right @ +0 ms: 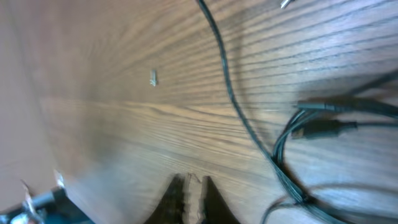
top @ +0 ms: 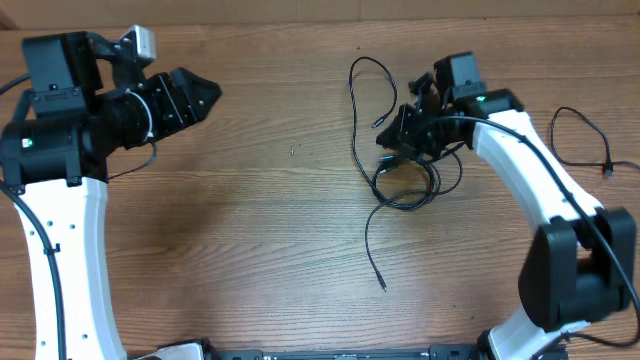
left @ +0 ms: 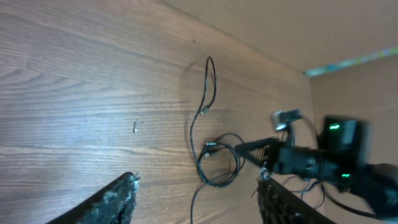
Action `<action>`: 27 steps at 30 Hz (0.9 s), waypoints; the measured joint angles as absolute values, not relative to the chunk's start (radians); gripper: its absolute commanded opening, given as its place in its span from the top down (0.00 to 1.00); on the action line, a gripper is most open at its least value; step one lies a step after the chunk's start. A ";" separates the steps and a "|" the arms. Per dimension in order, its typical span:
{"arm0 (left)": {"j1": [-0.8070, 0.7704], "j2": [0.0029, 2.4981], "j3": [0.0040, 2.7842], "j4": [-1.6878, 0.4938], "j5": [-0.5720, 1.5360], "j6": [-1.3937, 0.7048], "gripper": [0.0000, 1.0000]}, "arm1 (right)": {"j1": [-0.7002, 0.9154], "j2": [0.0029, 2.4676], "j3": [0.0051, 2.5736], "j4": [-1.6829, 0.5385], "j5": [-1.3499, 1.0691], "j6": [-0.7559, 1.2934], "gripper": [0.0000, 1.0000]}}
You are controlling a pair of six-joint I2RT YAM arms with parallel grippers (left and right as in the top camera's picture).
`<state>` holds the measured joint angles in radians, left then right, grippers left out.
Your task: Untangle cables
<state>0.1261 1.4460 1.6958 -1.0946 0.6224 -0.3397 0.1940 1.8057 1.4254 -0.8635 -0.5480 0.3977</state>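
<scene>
Cables [top: 400,206]: tangled bundle on counter [top: 250,220]; long axis far-to-near, tail plug pointing to near edge. Left gripper [left: 198,182] open, empty. Right gripper [right: 189,186] closed beside tangle.

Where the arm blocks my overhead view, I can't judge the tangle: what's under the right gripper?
Overhead, the right gripper hides part of the cables. Its wrist view shows bare table below the near-shut fingertips, cables alongside.

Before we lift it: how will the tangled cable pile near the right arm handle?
Likely floppy: the tangled cables lie in thin loose curves, so they'd sag. Probably light; a push may drag them all together across the table.
</scene>
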 measured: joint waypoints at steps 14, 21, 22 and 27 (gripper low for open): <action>-0.325 1.561 1.603 -1.017 0.363 -0.332 0.48 | 0.024 1.705 1.447 -1.197 -0.190 0.493 0.25; -0.543 1.765 1.596 -0.891 0.279 -0.107 0.36 | -0.154 1.634 1.447 -1.243 -0.141 0.548 0.24; -0.566 1.792 1.596 -0.874 0.274 -0.065 0.35 | -0.166 1.633 1.447 -1.246 -0.139 0.550 0.24; -0.667 1.929 1.596 -0.833 0.255 0.209 0.36 | -0.183 1.633 1.447 -1.246 -0.131 0.543 0.24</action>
<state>-0.6674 1.9285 1.5955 -0.8326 0.2554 0.2092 -0.1833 1.6333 1.4467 -1.2461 -0.1310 0.5430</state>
